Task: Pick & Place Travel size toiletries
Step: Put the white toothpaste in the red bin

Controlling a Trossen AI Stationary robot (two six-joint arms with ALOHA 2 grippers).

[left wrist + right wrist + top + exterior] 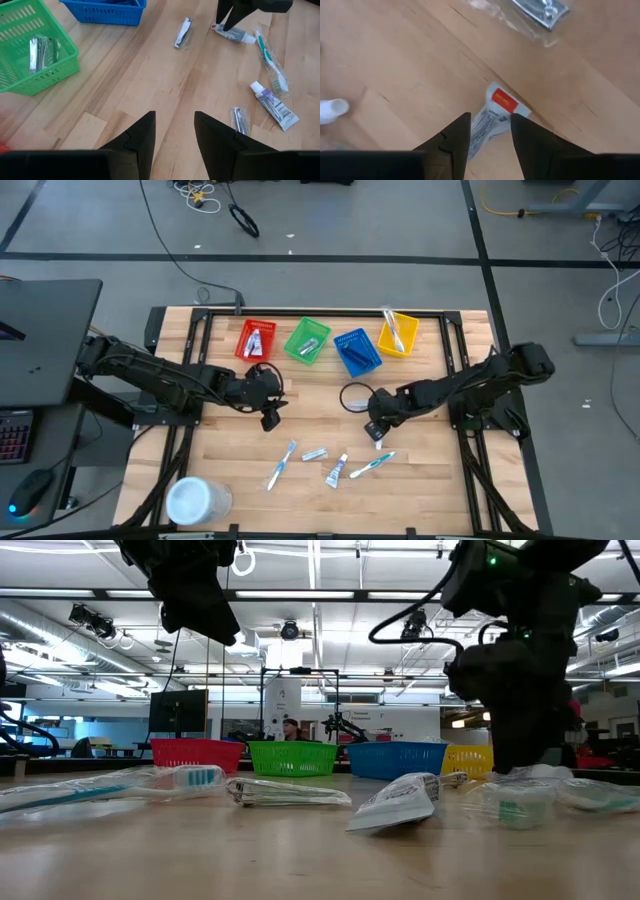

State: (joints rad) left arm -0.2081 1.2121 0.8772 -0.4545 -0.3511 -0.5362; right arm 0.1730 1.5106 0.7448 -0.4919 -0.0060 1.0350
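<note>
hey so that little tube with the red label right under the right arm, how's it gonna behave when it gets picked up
The small tube sits between the right end effector's open fingers. It looks flat and soft-walled, so it would probably squash slightly rather than roll. It appears light, and its glossy surface might slip if pinched only near the end.

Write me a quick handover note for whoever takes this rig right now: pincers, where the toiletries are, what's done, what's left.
Right pincer: open, low over the table, straddling a small tube with a red label; not closed on it.
Left pincer: open and empty, waiting above bare wood near the green basket.
Done: packets already lie in the red basket, green basket and yellow basket.
Left on the table: a toothbrush, a small packet, a tube, another toothbrush, and a nail clipper.
Next, probably: close on the tube and carry it to a basket.
</note>
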